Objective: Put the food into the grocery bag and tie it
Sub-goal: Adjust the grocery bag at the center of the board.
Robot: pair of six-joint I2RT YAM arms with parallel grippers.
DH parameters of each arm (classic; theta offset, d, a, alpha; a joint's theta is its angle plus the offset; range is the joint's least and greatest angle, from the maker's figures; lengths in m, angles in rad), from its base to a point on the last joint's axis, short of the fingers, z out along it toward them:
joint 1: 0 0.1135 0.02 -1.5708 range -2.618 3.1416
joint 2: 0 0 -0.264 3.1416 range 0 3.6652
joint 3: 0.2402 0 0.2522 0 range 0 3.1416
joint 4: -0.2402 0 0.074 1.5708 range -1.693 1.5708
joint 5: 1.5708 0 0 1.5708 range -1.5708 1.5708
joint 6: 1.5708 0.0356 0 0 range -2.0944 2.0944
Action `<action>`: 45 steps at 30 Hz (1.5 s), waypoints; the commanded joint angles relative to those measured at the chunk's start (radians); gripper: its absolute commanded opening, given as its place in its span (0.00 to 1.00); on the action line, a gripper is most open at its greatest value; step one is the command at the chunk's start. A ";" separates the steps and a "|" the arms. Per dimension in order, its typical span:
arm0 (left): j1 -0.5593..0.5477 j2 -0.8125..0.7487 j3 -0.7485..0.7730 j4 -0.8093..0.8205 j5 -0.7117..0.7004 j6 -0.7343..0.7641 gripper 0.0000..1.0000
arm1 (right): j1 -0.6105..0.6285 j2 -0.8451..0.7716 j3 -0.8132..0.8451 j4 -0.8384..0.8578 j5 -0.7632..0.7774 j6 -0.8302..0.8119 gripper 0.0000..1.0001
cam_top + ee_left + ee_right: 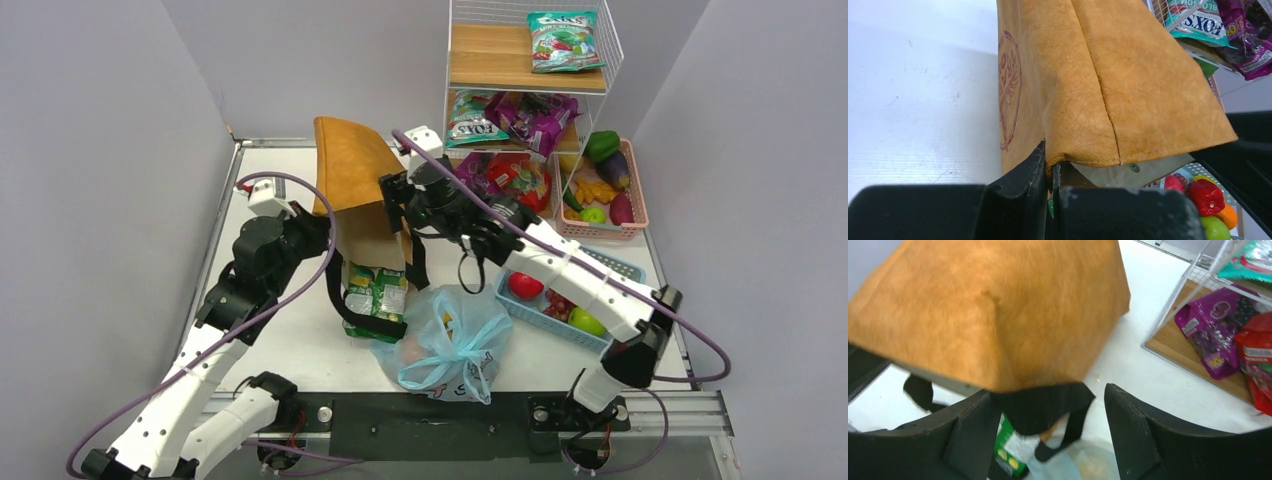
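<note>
The light blue grocery bag (448,342) lies crumpled near the table's front edge, its handles gathered on top, with pale orange food (445,320) showing dimly through the plastic. In the right wrist view a corner of the grocery bag (1068,466) shows below my fingers. My left gripper (1050,161) is shut on the lower edge of a stiff tan tote (352,180), well behind the bag. My right gripper (1045,412) stands open at the tote's other side, with a black strap (1040,407) hanging loose between its fingers. More food (1206,195) lies in a blue basket.
A green packet (378,292) sits under the tote's mouth among hanging black straps. The blue basket (620,268) stands at the right and a pink basket (634,215) of vegetables behind it. A wire shelf (610,45) with snack bags fills the back right.
</note>
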State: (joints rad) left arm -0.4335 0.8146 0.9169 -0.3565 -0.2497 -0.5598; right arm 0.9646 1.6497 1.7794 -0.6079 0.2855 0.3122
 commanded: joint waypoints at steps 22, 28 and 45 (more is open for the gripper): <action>0.001 0.028 0.122 -0.085 0.034 -0.105 0.00 | 0.083 -0.058 -0.259 -0.011 -0.732 -0.248 0.61; 0.001 0.019 0.125 -0.129 0.044 -0.114 0.00 | 0.120 0.037 -0.263 0.062 -0.667 -0.225 0.60; 0.001 -0.057 0.191 -0.300 -0.010 -0.152 0.00 | 0.032 0.083 -0.341 0.388 0.144 -0.004 0.90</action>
State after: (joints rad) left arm -0.4351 0.8040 1.0386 -0.6052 -0.2321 -0.6838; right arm 1.0378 1.7153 1.3312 -0.2783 0.1570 0.2680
